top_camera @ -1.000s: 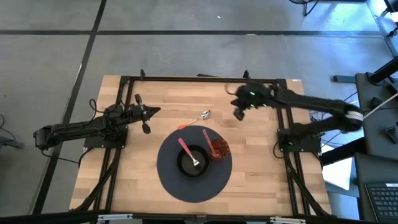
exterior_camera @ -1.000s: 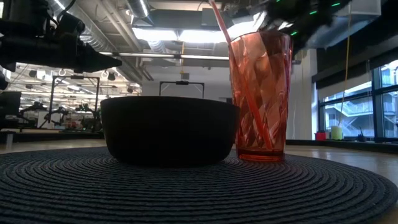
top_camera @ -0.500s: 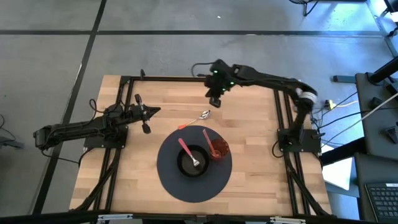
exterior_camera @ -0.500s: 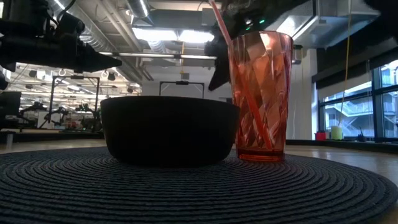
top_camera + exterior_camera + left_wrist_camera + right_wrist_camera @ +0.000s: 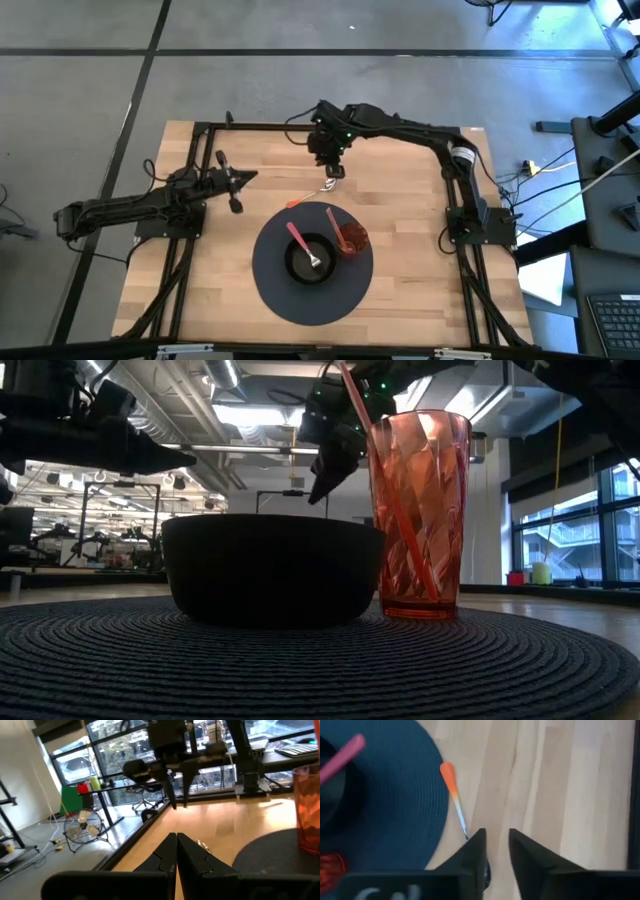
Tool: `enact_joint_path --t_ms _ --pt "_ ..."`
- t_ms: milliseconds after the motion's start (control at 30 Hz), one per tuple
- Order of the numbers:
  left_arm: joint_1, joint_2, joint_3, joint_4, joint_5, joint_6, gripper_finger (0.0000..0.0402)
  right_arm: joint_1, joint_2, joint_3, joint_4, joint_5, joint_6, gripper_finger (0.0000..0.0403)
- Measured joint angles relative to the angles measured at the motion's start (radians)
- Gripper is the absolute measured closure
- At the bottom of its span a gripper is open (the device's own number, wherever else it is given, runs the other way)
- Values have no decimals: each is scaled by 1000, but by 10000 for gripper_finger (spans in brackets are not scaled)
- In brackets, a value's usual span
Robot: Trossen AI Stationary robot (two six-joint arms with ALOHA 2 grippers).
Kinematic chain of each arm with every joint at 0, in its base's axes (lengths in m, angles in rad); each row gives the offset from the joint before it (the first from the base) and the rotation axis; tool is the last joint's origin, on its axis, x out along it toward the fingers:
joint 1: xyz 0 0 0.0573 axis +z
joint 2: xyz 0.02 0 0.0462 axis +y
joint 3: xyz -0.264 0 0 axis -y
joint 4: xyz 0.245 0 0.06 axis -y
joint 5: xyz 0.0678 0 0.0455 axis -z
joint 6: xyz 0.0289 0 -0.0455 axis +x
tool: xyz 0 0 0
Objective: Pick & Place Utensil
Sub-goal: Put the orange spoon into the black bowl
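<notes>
A spoon (image 5: 318,190) with a metal bowl and an orange handle tip (image 5: 447,770) lies flat on the wooden table, just beyond the far edge of the round dark placemat (image 5: 275,290). My right gripper (image 5: 335,168) hangs over the spoon's bowl end, pointing down, open. In the right wrist view its fingers (image 5: 496,834) stand to the right of the thin shaft (image 5: 462,822), and one finger hides the spoon's bowl. My left gripper (image 5: 243,180) waits shut at the table's left, off the surface.
On the placemat stand a black bowl (image 5: 300,268) holding a pink-handled fork (image 5: 299,241) and a red tumbler (image 5: 352,240) holding a straw. Bare wood lies left, right and far of the mat. Black frame rails run along the table's edges.
My right gripper has swung from the table's far right side toward the left, past the middle, and now hangs over the spoon's bowl end. It has tipped downward on the way. The spoon, bowl and tumbler have stayed where they were.
</notes>
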Motion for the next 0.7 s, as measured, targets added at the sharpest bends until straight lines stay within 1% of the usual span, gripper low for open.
enact_joint_path --t_ms 167,300,367,500,700 --pt "0 0 0 19 -12 20 398 25 2 0 -2 41 -119 252" --pt "0 0 0 20 -49 51 398 39 2 0 3 39 -202 199" --pt "0 0 0 19 -67 76 398 42 2 0 23 9 -218 180" --pt "0 0 0 53 -99 159 398 45 16 0 71 -68 -224 159" --pt "0 0 0 144 -100 245 398 60 75 0 90 -70 -269 159"
